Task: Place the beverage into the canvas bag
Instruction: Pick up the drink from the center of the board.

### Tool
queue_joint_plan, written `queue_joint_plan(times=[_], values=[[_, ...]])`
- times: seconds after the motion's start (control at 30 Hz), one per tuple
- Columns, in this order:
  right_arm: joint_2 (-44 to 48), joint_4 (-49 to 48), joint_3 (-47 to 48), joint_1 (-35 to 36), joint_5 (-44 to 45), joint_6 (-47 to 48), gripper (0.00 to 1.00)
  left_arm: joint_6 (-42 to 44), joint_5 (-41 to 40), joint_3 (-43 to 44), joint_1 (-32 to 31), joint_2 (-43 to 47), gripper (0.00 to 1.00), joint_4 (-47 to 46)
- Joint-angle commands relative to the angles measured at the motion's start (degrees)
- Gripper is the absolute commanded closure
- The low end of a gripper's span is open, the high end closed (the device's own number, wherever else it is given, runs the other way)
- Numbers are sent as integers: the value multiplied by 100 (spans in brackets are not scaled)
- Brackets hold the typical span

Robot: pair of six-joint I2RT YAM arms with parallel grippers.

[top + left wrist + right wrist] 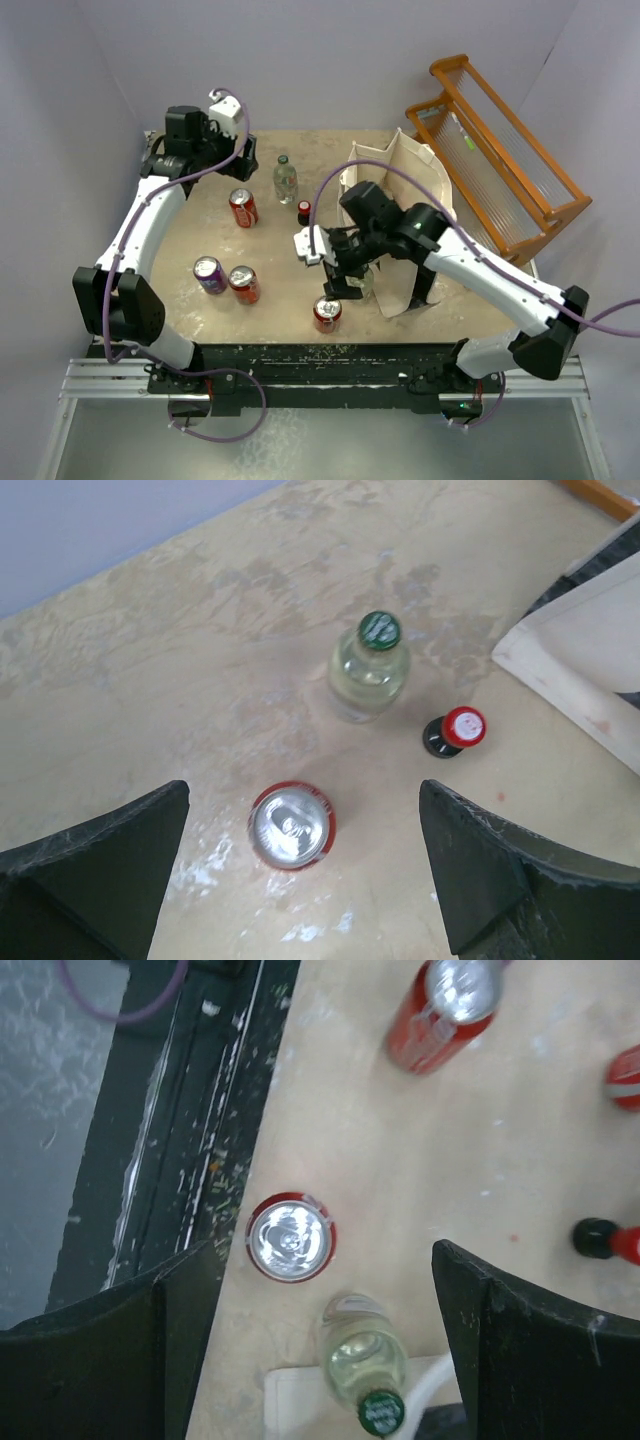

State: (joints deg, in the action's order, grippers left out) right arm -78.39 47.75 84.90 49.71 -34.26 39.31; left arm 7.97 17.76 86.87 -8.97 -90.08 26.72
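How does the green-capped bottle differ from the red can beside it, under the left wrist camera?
The green-capped bottle is clear with pale liquid; the red can is opaque metal. The bottle has a green cap, the can a silver pull-tab top. In the top view the bottle stands taller than the can. Both are upright on the table, untouched.

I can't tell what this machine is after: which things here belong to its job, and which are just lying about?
Belongs to the job:
- canvas bag
- candidates to go in it: near red can, clear bottle beside the bag, far clear bottle, red-capped bottle, far red can, purple can, red can beside it

Just lying about:
- orange rack
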Motion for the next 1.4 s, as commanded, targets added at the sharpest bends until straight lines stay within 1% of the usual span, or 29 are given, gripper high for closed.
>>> queue_joint_plan(times=[0.0, 0.2, 0.4, 0.67, 1.0, 1.2, 1.37], values=[[-217, -181, -479, 290, 395, 298, 10, -101, 74, -236, 240, 543, 1, -104], [-453, -622, -1046, 484, 727, 411, 7, -53, 128, -536, 303, 930, 1, -233], [-642, -903, -1436, 599, 720, 427, 7, -61, 246, -672, 348, 1008, 1, -255], [-817, -1477, -1975, 728, 899, 262, 11, -88, 316, -734, 379, 1000, 1, -308], [-915, -1971, -2421, 733, 1036, 194, 28, -78, 398, -813, 379, 983, 1, -371], [-819, -1998, -2364, 728, 985, 79, 46, -91, 463, -768, 379, 890, 1, -392], [-544, -1984, -2108, 724, 793, -84, 52, -141, 531, -786, 379, 808, 1, -561]])
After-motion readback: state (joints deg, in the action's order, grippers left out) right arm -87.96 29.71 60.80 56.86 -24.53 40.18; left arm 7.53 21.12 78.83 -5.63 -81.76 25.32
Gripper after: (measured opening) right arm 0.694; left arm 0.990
